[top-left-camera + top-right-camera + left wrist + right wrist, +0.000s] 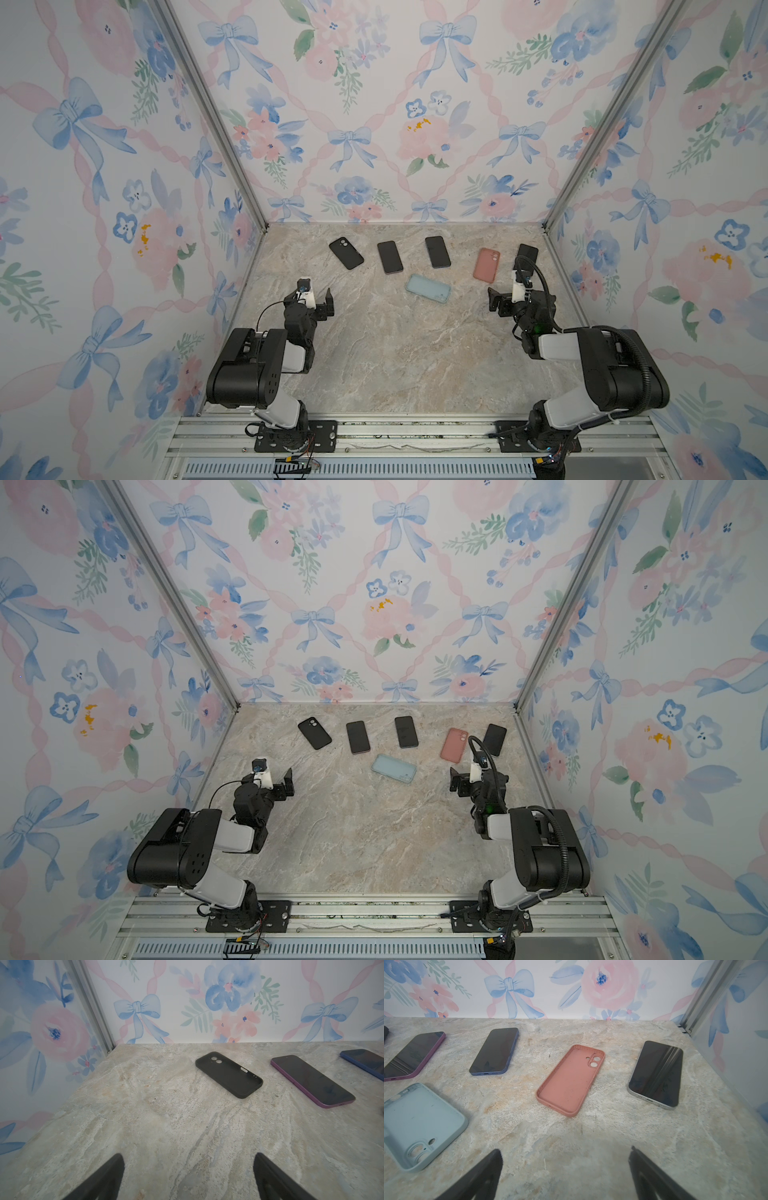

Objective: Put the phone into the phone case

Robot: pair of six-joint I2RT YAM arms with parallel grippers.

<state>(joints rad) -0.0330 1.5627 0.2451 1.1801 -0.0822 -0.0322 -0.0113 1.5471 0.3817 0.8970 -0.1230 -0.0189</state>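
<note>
Three phones lie screen up along the back of the table: a purple-edged phone, a blue-edged phone and a silver-edged phone. Three empty cases lie among them: a black case, a pink case and a light blue case. My left gripper hovers open over bare table, short of the black case. My right gripper is open too, short of the pink case. Neither holds anything.
Floral walls with metal corner posts close in the marble table on three sides. Both arm bases sit on a metal rail at the front. The silver-edged phone lies near the right wall.
</note>
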